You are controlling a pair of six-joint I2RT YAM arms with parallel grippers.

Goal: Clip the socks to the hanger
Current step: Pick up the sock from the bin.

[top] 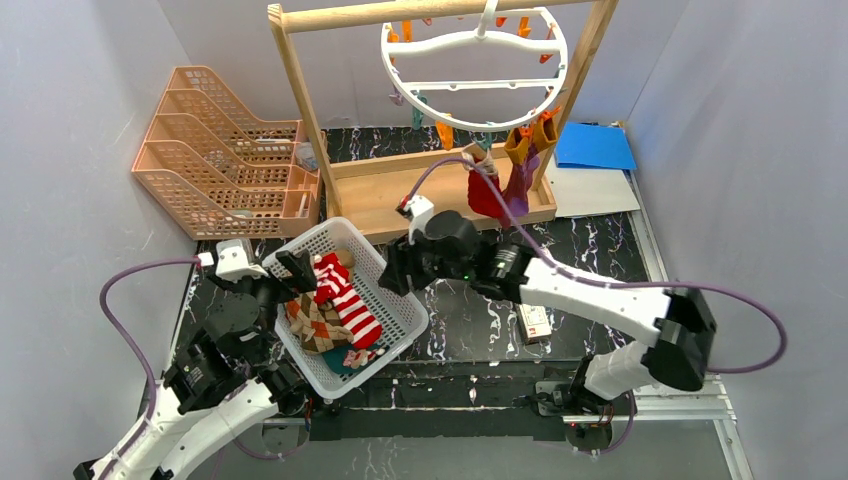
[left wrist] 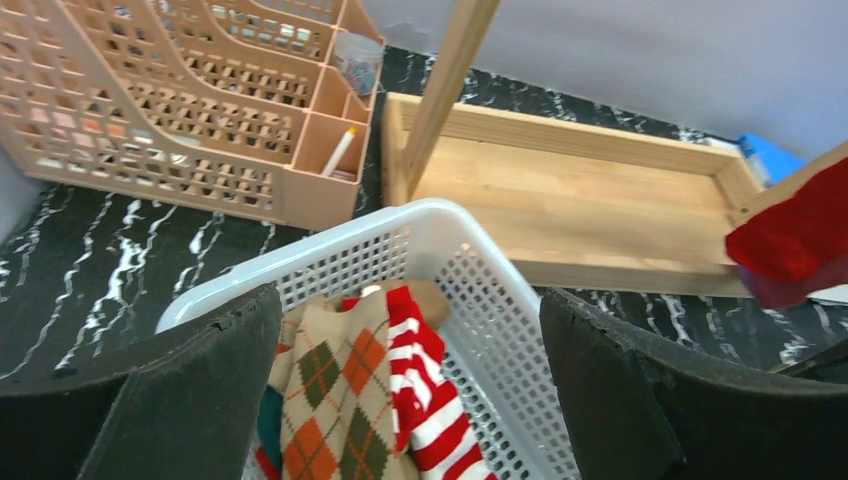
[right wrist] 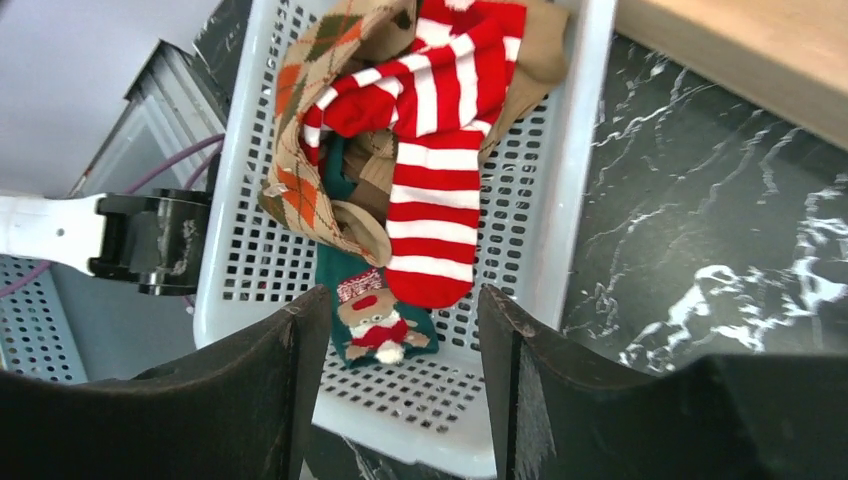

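The left gripper (left wrist: pixel 410 385) stood spread as wide as it goes, with nothing between its fingers. It hung over the left rim of the basket (top: pixel 398 302), touching no sock. The right gripper (right wrist: pixel 400 375) was parted about halfway and empty too. It hovered above the basket's right side, and the teal sock (right wrist: pixel 375 325) showed through the gap below it.

The hanger (top: pixel 472 84) hung from the top bar of the rack (top: pixel 300 90), with its ring lying roughly level. Two socks were clipped at its near right edge, a red one (top: pixel 485 195) and a maroon one (top: pixel 520 182). Both hung lengthwise straight down, cuffs up at the clips and toes just above the rack's base.

The other socks lay heaped in the basket. The striped sock (top: pixel 345 300) lay on top, its length running along the basket from far left to near right in the top view. The argyle sock (top: pixel 318 325) lay touching it on the left, partly under it.
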